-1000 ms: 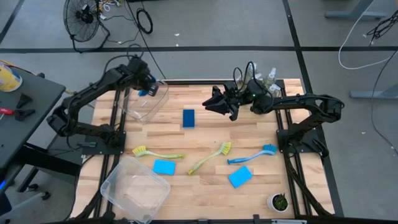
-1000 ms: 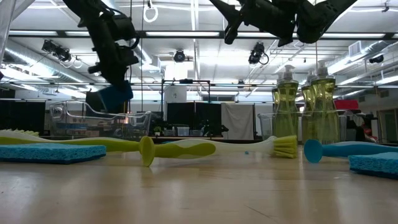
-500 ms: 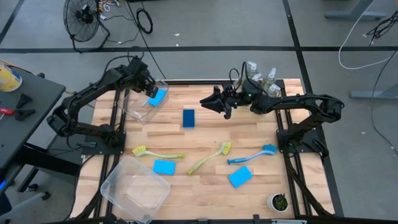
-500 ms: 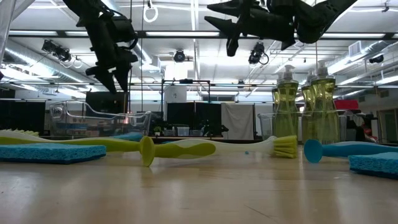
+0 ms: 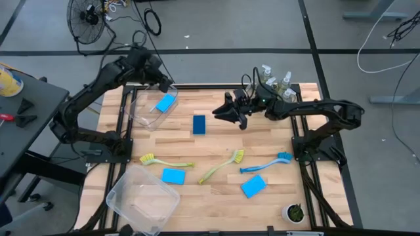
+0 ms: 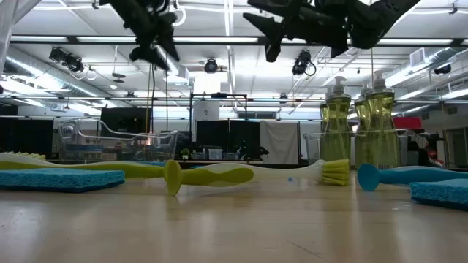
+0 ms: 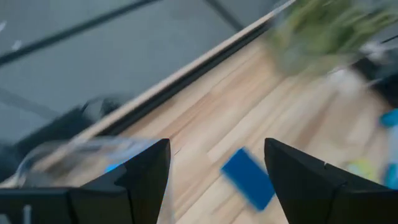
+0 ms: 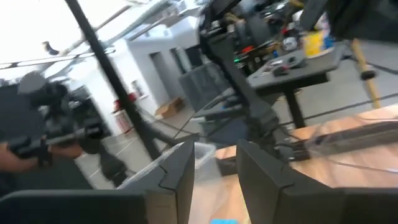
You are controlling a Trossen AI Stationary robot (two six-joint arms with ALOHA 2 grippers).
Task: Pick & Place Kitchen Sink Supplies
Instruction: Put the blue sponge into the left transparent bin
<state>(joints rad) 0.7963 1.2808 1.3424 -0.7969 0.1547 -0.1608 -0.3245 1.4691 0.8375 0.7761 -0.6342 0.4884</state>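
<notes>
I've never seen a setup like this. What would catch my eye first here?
Probably the two dark arms over the wooden table: the left gripper hangs open above a clear bin at the far left, where a blue sponge lies inside. The right gripper hovers mid-table near another blue sponge. Toward the front lie colourful dish brushes and more sponges, and soap bottles stand at the far right.

The table [image 5: 216,141] is evenly and brightly lit from above in the high view, with only faint, soft shadows cast beside the brushes. In the low view, the ceiling light strips [image 6: 234,40] are blown out to white, and the arms are reduced to dark silhouettes against them. Heavy motion blur is seen in both wrist views; the soap bottles [image 7: 323,31] are smeared into a green haze.
</notes>
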